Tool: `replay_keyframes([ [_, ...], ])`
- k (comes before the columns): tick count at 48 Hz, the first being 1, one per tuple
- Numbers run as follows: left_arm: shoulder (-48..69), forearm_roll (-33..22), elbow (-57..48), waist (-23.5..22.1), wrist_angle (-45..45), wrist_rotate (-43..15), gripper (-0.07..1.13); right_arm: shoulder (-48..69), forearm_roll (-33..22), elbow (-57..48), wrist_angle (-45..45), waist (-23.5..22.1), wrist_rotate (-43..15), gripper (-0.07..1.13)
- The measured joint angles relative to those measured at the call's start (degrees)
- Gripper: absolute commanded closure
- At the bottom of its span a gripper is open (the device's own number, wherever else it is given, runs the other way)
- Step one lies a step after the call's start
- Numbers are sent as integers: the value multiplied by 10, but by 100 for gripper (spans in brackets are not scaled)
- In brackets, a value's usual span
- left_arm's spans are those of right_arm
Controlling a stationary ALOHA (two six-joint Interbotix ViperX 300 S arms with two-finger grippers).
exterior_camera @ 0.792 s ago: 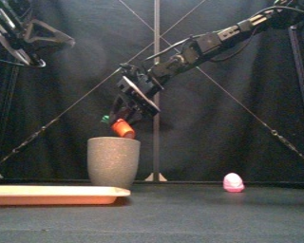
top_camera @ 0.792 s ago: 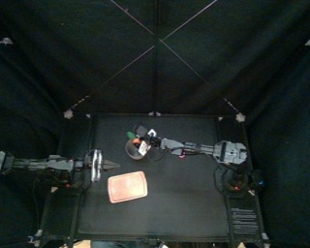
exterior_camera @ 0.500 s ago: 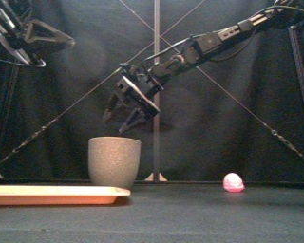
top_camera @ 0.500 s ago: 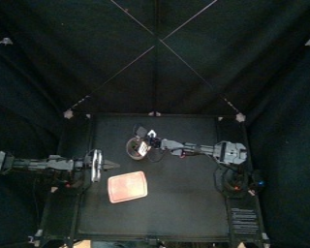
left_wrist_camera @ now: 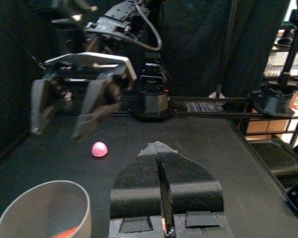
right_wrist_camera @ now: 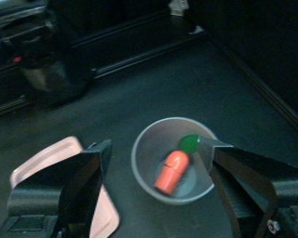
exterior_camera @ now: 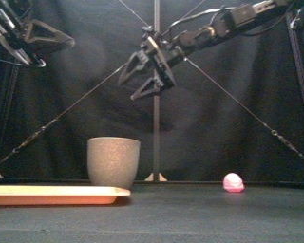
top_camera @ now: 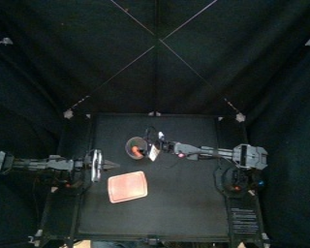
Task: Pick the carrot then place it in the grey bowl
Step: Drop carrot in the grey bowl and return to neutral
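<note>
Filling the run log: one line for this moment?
carrot: in grey bowl | right hand: open, above bowl | left hand: shut, resting

From the front we cannot see the carrot (right_wrist_camera: 173, 171): the wall of the cup (exterior_camera: 114, 161) hides it. From above we make out only an orange speck inside. The left wrist view cuts the cup off at its edge. The tray (exterior_camera: 53, 195) runs out of the front view at the left, and in the right wrist view it lies partly behind a jaw. We cannot tell what the pink toy (exterior_camera: 232, 182) is.
</note>
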State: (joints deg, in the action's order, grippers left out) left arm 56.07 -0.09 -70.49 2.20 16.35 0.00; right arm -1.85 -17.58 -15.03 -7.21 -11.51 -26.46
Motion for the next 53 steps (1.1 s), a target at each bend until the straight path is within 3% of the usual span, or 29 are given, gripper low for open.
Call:
replay_keyframes([
  [17,0,0,0,0,0,0,106,149,-3,-176,91,73,-2,1],
  [53,4,1,-9,2,0,0,106,590,-44,-479,173,73,-2,1],
])
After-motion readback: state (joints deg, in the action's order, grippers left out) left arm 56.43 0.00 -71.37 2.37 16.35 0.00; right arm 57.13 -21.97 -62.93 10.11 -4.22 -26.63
